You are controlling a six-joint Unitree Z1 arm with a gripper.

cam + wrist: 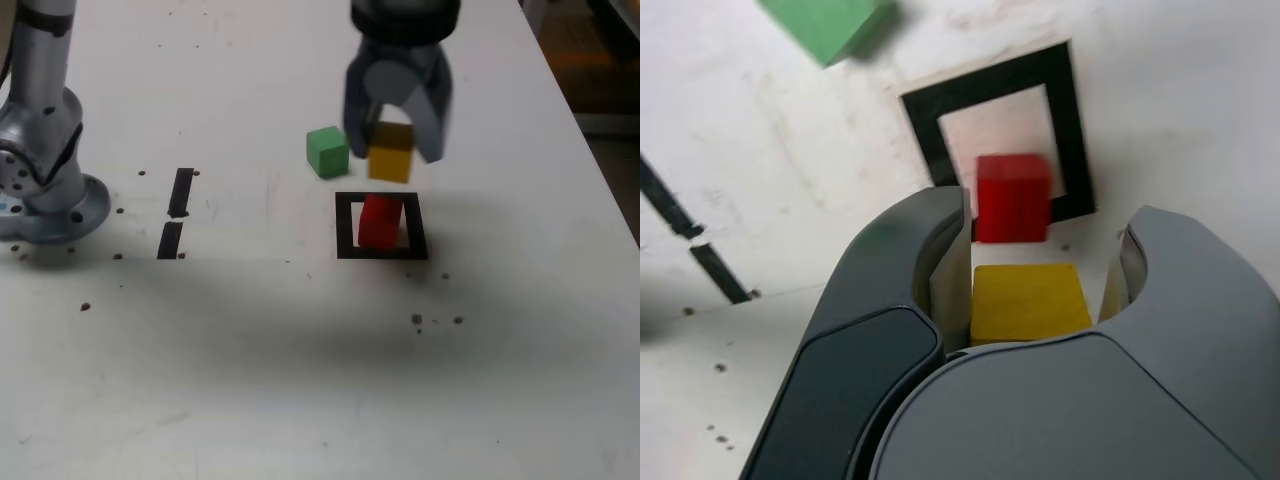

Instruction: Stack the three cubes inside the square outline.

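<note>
In the exterior view, the tool [398, 135] hangs at the upper middle of the frame, its two grey jaws closed on the yellow cube [391, 157], which is held in the air above the red cube [378, 221]. The red cube stands inside the square outline [345, 225] of black tape on the white tabletop [300, 380]. The green cube [327, 152] rests just left of the tool. In the wrist view, the yellow cube [1028, 300] sits between the jaws, with the red cube [1012, 196] beyond it in the square outline [1072, 120] and the green cube [828, 22] at the upper left.
</note>
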